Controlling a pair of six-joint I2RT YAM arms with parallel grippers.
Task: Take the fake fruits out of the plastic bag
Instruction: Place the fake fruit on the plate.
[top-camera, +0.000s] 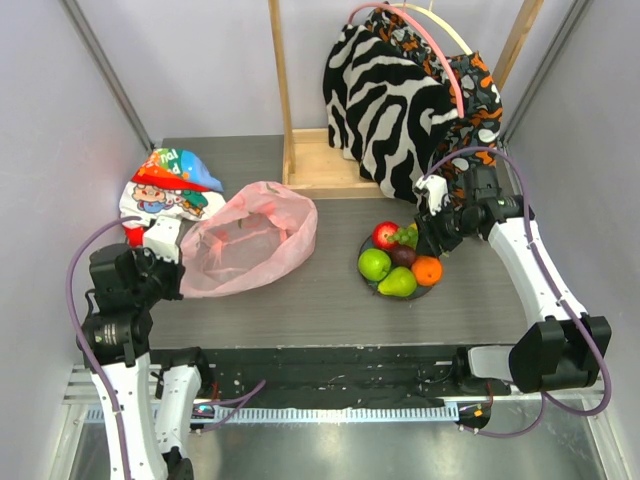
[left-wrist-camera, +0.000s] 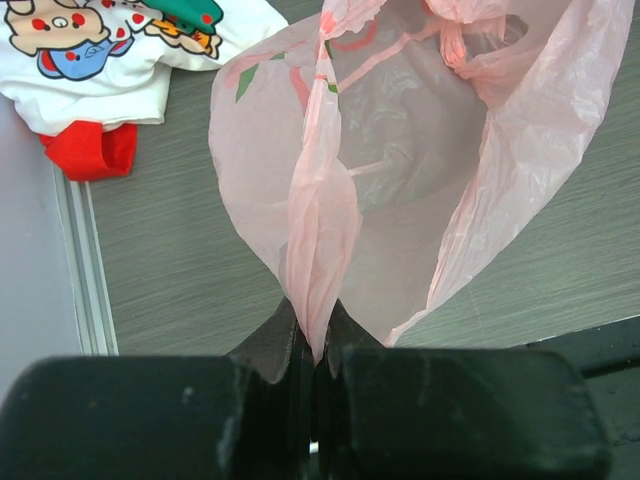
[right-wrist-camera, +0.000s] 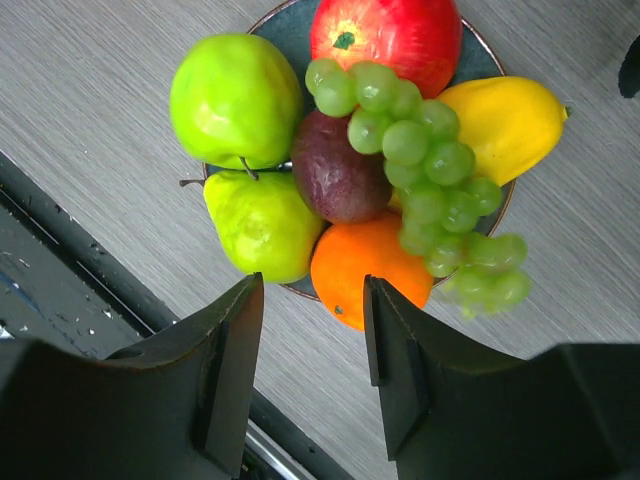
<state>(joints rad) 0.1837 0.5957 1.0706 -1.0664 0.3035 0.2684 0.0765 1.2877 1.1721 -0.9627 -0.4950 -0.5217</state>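
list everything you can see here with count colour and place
plastic bag: 1, translucent pink, table's left-centre
printed bag: 1, white with cartoons, far left
plate: 1, dark, right-centre
red apple: 1, red, plate's far side
green apple: 1, green, plate's left
pear: 1, green, plate's near edge
orange: 1, orange, near right
purple fruit: 1, plate's middle
grape bunch: 1, green, atop pile
yellow fruit: 1, far right
wooden rack: 1, back
zebra-print garment: 1, black-white, hanging
left gripper: black, pinching bag
right gripper: black, open over plate
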